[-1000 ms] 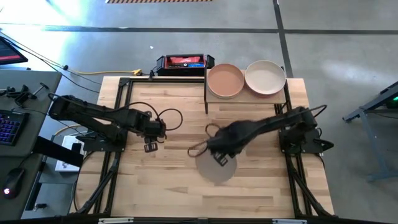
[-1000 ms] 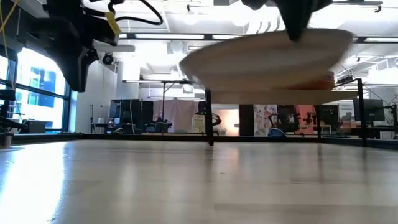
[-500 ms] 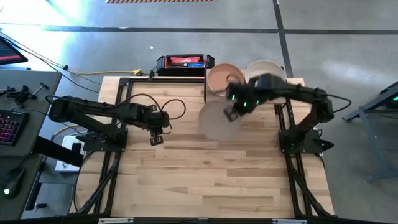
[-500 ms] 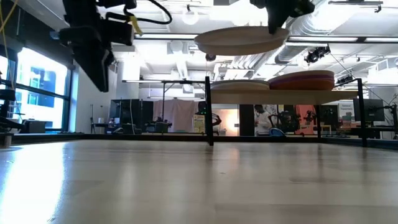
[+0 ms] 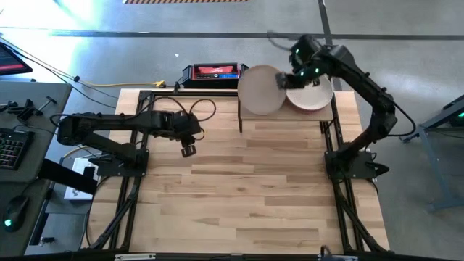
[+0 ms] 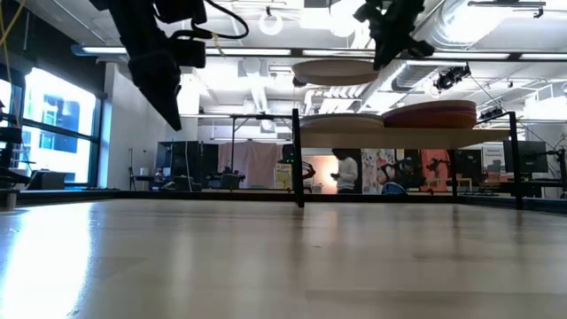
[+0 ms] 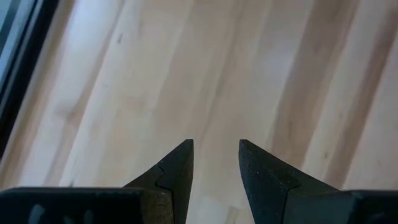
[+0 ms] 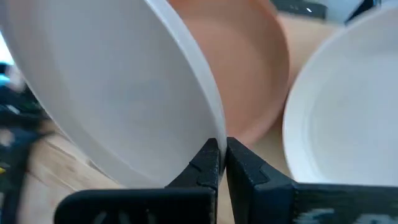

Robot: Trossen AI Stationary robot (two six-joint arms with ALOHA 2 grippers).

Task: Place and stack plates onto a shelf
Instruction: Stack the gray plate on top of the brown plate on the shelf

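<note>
Your right gripper (image 5: 284,80) has carried the off-white plate (image 5: 259,89) up from low over the middle of the table to hang above the shelf (image 6: 403,137), over the peach plate (image 8: 249,81) on the left stack, so only the lowering and release remain. It pinches the plate's rim, jaws clamped tight. The plate looks matte, shallow, roughly level in the low view. Your left gripper (image 7: 214,165) hovers over bare tabletop (image 5: 246,181), holding nothing, its fingers slightly parted.
</note>
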